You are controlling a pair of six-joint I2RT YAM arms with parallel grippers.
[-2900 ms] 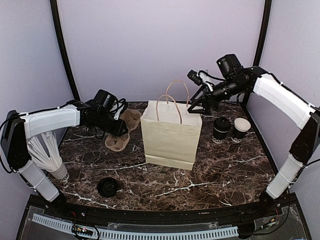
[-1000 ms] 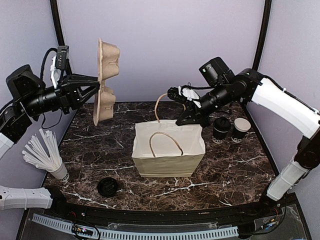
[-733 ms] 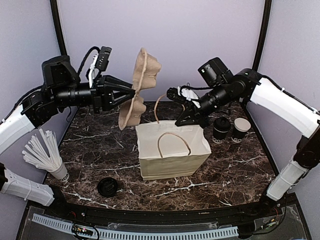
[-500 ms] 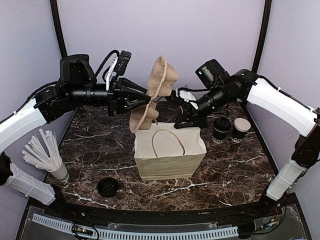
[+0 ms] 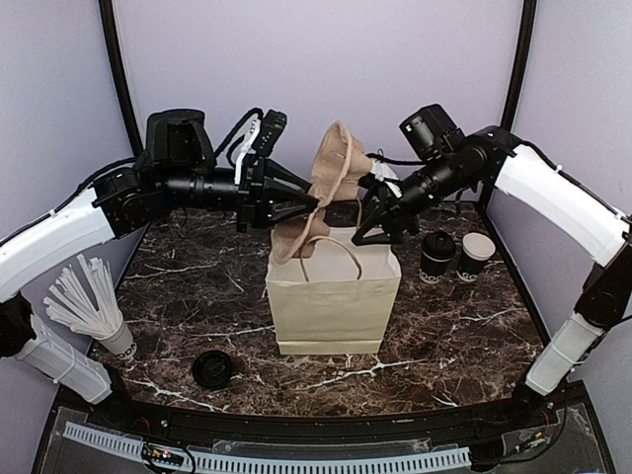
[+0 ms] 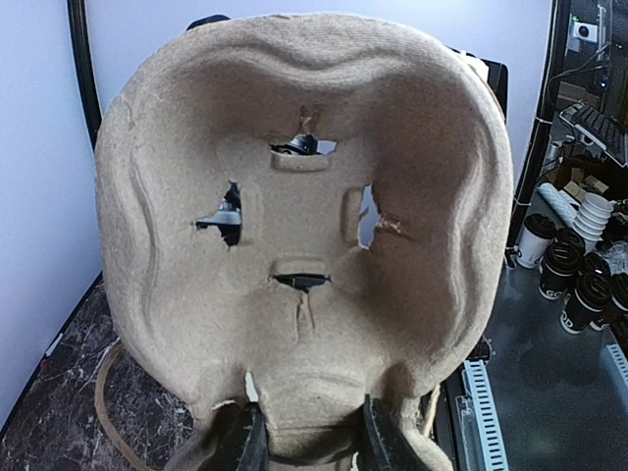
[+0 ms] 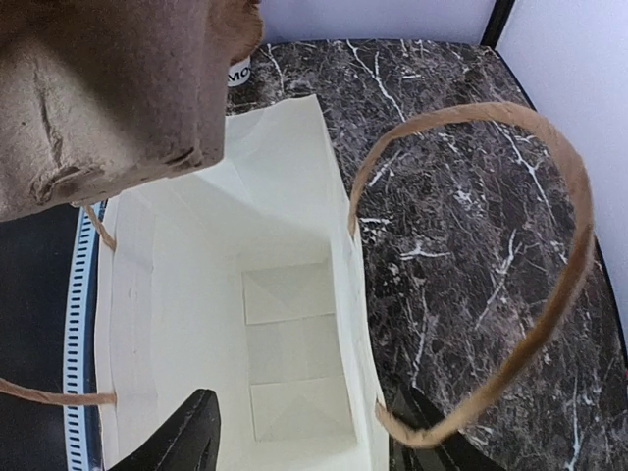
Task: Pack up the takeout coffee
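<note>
While nothing has yet gone into the bag, the packing looks to be at an early step. Nearest the arms, a loose black lid (image 5: 212,368) lies flat on the surface (image 5: 454,341), and a cup of white sticks (image 5: 91,304) stands off to the left. Past them the paper bag (image 5: 331,306) stands upright in the middle, mouth open, its folded bottom bare. Over that mouth the left pincer (image 6: 312,444) pinches the edge of a pulp cup carrier (image 5: 336,173), which is held on end with its low corner near the bag's rim. The right pincer (image 7: 304,442) hangs spread at the bag's far rim. One finger appears to be inside the wall and one outside, and it pinches nothing. Further right, well apart from both pincers, the takeout coffee (image 5: 436,255) stands upright with its lid on, just beside an open cup (image 5: 476,254) with a white rim. What seems left is to seat the carrier in the bag and then bring the coffee to it.

The surface is dark brown marble with white veins. Behind it rise plain lilac walls (image 5: 316,79) with black posts (image 5: 521,59) at the corners.
</note>
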